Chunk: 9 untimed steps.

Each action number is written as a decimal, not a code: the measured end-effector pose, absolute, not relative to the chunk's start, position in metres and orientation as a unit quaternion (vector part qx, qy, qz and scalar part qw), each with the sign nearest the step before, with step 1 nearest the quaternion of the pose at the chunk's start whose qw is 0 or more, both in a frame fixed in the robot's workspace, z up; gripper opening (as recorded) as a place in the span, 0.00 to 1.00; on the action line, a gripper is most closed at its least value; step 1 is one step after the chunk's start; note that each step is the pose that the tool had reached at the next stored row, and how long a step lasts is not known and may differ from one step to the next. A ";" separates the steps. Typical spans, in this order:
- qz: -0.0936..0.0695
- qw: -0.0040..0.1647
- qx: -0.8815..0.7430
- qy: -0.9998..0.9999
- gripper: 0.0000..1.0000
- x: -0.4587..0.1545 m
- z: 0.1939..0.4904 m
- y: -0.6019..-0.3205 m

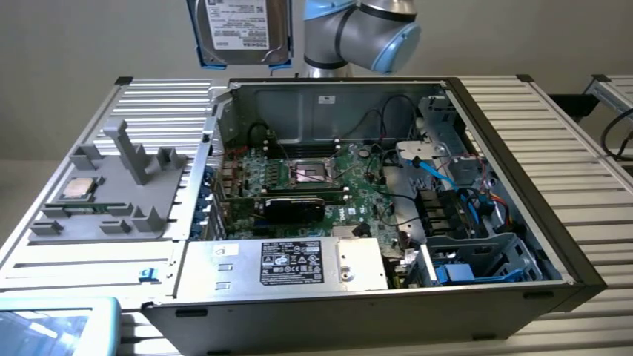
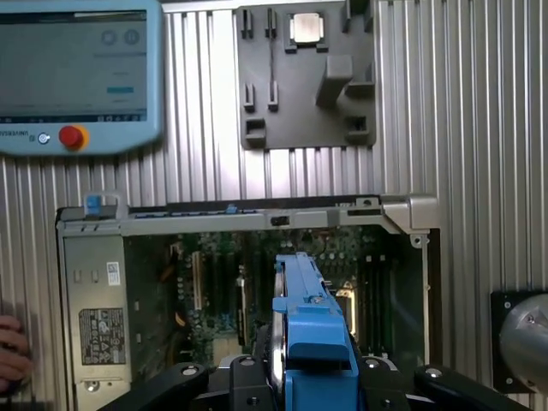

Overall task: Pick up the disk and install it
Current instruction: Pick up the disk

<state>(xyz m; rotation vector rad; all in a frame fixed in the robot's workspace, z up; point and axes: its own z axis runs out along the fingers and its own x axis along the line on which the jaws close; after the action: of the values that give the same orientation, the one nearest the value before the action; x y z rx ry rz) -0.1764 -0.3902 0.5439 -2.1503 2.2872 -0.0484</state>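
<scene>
Disk (image 1: 240, 30), silver-grey with a white label and a blue frame, is held upright in the air above the open computer case (image 1: 346, 319), toward the exterior view's left and clear of everything below. In the wrist view it is seen edge-on, clamped at its blue frame between the black fingers (image 2: 248, 377) of the gripper (image 2: 312, 385), which are closed against both of its sides. The motherboard (image 1: 316, 178) lies exposed beneath it. A grey fixture (image 1: 129, 178) carrying a CPU chip (image 1: 79, 189) is set beside the case. A teach pendant (image 2: 77, 77) lies on the ribbed table (image 2: 479, 128), and a person's hand (image 2: 10, 355) is seen near the power supply (image 1: 287, 263).
</scene>
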 end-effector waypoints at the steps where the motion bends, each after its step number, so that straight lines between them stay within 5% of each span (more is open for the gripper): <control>1: -0.015 0.001 -0.685 0.729 0.37 -0.175 0.544 -0.393; 9: -0.015 0.001 -0.685 0.728 0.37 -0.162 0.544 -0.412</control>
<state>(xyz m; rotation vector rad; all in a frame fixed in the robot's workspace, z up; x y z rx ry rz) -0.1617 -0.4123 0.5442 -2.1502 2.2872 -0.0485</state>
